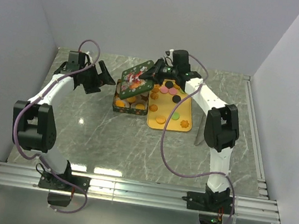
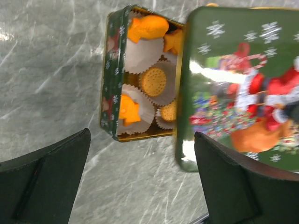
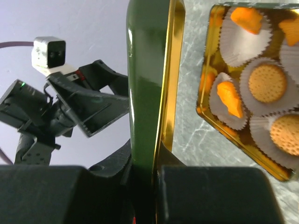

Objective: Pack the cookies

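Pinched Christmas lid (image 3: 145, 70) edgewise in right gripper (image 3: 156, 184), tilted over tin (image 2: 112, 84) of cookies (image 2: 153, 81), seemingly for closing; held left gripper (image 2: 142, 140) agape, empty.

The tin (image 1: 129, 107) sits on the desk (image 1: 106, 139) toward the back, with the tray (image 1: 188, 109) just beside it on its right. Cookies (image 2: 153, 81) lie in paper cups (image 2: 140, 58) inside the tin, and others lie on the tray. My right claw (image 1: 156, 73) pinches the lid (image 1: 138, 77), which is tilted above the tin's far side. My left claw (image 1: 104, 83) hangs left of the tin, apart from it, jaws spread.
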Controlling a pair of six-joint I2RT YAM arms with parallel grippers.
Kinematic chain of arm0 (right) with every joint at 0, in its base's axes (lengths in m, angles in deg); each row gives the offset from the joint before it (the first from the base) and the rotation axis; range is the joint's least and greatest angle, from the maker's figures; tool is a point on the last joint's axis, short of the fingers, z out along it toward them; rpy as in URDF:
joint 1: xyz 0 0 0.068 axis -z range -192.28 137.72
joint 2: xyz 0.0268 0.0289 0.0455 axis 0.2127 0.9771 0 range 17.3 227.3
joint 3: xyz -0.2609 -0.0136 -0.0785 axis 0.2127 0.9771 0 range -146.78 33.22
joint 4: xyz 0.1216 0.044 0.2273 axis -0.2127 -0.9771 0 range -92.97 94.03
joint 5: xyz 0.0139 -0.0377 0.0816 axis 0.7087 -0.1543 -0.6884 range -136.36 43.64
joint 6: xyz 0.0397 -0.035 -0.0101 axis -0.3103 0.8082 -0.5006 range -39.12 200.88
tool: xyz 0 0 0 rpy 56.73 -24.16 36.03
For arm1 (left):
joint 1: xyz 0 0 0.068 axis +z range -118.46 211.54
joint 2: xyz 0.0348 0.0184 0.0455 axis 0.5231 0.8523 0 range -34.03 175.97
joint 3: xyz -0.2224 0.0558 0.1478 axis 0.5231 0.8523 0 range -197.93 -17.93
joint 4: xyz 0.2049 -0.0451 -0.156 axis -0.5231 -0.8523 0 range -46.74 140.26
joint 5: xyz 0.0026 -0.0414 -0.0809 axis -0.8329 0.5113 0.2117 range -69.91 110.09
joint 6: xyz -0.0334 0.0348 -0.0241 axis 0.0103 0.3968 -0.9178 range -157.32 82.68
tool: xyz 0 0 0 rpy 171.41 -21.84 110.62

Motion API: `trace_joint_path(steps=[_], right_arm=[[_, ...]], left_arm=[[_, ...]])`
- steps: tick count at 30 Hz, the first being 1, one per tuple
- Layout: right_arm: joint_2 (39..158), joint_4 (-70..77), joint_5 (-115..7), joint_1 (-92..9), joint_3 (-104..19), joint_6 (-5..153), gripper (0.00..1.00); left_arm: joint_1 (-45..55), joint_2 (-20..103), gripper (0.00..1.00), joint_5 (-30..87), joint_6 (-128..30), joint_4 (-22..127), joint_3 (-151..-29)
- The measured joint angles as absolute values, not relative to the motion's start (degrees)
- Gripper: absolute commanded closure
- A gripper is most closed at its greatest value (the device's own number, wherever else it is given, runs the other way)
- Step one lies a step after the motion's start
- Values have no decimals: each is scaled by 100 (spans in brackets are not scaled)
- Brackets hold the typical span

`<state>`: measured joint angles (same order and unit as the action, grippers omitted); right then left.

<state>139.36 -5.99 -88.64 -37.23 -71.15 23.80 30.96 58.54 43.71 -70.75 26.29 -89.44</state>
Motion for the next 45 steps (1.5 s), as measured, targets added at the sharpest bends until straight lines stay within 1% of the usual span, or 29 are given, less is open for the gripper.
trace_joint_path(steps=[3,9,14,17,23,29,34,37,40,45], right_arm=[[13755,-702,-8843,-3607,-6967,2542,100],[12815,-671,-8703,-3349,-6066,2765,100],[12559,-416,-8633,-3487,-5738,2728,100],[12752,-365,-8626,-3638,-5865,2667,100],[13617,-407,-8622,-3955,-6742,2599,100],[14135,-271,-8646,-4121,-6892,2291,100],[14533,-199,-8626,-4167,-7120,2041,100],[14664,-121,-8598,-4178,-7183,1906,100],[14743,-57,-8521,-4178,-7201,1851,100],[14880,107,-8351,-4188,-7205,1725,100]], left_arm=[[3096,5856,1,4369,-6992,2656,-8847],[3096,5856,1,4373,-6968,2715,-8819],[3096,5817,1,4273,-6973,2726,-8769],[3096,5817,3,4163,-6975,2726,-8769],[3096,5804,3,3962,-7010,2850,-8648],[3085,5878,5,4002,-7064,3062,-8574],[3074,6245,7,4222,-7150,3353,-8579],[3064,6639,10,4356,-7204,3475,-8631],[3061,7054,16,4507,-7296,3574,-8727],[3079,7362,25,4738,-7401,3738,-8928]])
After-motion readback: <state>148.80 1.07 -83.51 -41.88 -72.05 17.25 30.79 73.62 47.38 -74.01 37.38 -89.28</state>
